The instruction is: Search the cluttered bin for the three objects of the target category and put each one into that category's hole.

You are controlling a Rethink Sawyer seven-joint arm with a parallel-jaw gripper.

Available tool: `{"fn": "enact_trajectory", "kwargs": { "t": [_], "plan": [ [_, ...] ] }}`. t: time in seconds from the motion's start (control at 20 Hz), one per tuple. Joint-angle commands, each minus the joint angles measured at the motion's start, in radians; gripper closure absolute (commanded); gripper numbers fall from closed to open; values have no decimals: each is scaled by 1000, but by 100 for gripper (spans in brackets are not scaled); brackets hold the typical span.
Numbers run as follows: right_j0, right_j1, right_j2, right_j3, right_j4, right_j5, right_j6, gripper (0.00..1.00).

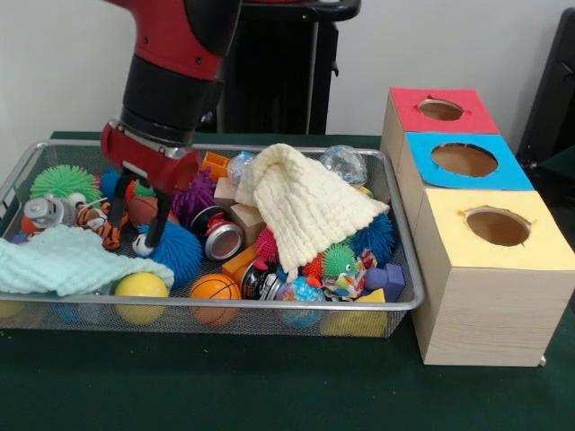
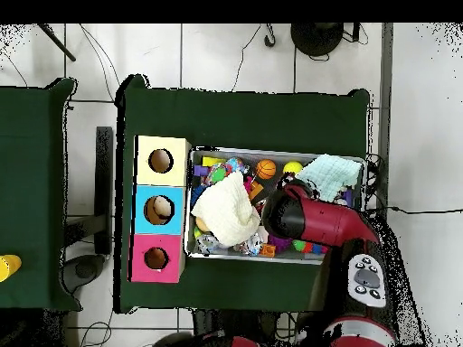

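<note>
Presently the gripper (image 1: 137, 214) stood low inside the bin (image 1: 406, 303), in the half well apart from the red-topped hole (image 1: 440, 109); any delivery would cross a little over half the bin's length. Its fingers hung parted among the toys, apparently holding nothing, though clutter obscured the tips.

Robot lab test bench
Green-clothed table (image 2: 244, 117) on tiled floor (image 2: 226, 54), loose cables (image 2: 99, 50), pedestal-mounted arm (image 1: 175, 54).
</note>
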Motion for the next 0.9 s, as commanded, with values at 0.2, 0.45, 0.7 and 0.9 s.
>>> {"fn": "enact_trajectory", "kwargs": {
  "t": [0.2, 0.45, 0.7, 0.9],
  "plan": [
    [-28, 196, 66, -72, -54, -142, 53, 0],
    [-18, 163, 21, -33, -54, -114, 46, 0],
    [-3, 105, -6, 16, -51, -63, 46, 0],
    [10, 45, -30, 43, -47, 11, 30, 0]
  ]
}}
